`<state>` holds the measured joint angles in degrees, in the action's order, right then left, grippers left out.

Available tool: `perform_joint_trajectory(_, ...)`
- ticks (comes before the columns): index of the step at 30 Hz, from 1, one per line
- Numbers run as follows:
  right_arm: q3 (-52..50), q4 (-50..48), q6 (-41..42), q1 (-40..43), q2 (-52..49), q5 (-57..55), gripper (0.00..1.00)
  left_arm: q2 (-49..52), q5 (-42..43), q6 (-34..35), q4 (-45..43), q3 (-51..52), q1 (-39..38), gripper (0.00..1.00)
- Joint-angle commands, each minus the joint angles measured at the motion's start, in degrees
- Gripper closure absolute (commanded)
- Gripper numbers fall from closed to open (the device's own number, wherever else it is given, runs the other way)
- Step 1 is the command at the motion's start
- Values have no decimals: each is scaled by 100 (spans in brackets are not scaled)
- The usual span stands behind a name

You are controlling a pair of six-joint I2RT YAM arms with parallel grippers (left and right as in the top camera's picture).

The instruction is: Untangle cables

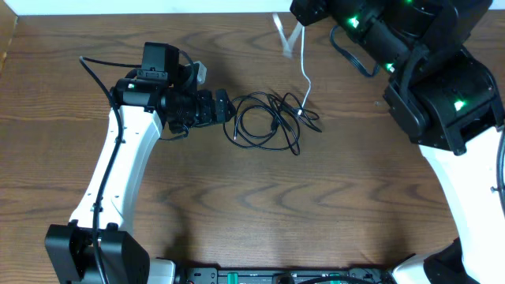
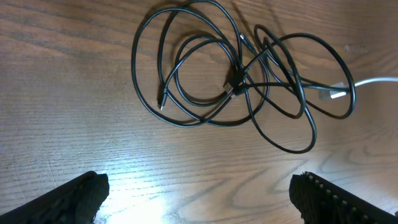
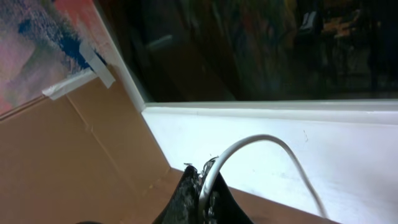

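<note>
**Two arms, one tangle: white cable pinched, black loops waiting**

Several thin black cables (image 2: 237, 87) lie in a loose heap of overlapping loops near the middle of the bench (image 1: 237, 213), crossing at one tight spot where a small plug sits. The white cable (image 1: 305, 75) runs from the far edge of the bench down to the right side of that heap. Its end lies under one of the black loops.

The right end effector (image 3: 202, 186) is up at the far edge with its fingers pressed together on the white cable, which arcs away from the grip. The left end effector (image 2: 205, 202) hovers low just beside the heap, fingers spread wide apart and holding nothing.

To my eye the job is in its early part: the white cable is being drawn clear while the black ones sit untouched. The next move probably falls to the left arm, which needs to come down on a single outer loop or a free plug end, not on the crossing itself. A pull against a pinned knot would only tighten it.

The bench is dark brown wood grain, glossy enough to throw back a pale glare. Past its far edge I can see brown cardboard (image 3: 74, 155) held with a strip of tape (image 3: 99, 65), a white ledge (image 3: 280, 124), and dark glass (image 3: 249, 50) above it.
</note>
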<state>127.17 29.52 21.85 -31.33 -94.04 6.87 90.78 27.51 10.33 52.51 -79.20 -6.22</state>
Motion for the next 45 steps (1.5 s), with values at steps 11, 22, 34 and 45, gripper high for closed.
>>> perform_joint_trajectory(11, 24, 195, 463, -332, -450, 433, 98, 66, -11, -11, 9, 24, -2, 1)
perform_joint_trajectory(22, 33, -1561, 170, 260, 55, 35, 99, 66, -11, -11, 4, 24, -2, 1)
perform_joint_trajectory(34, 31, -885, 444, -7, 173, 195, 99, 66, -11, -11, -35, 24, -2, 2)
perform_joint_trajectory(45, 31, -1316, -498, -155, -251, 422, 99, 66, -11, -11, -13, 24, -2, 1)
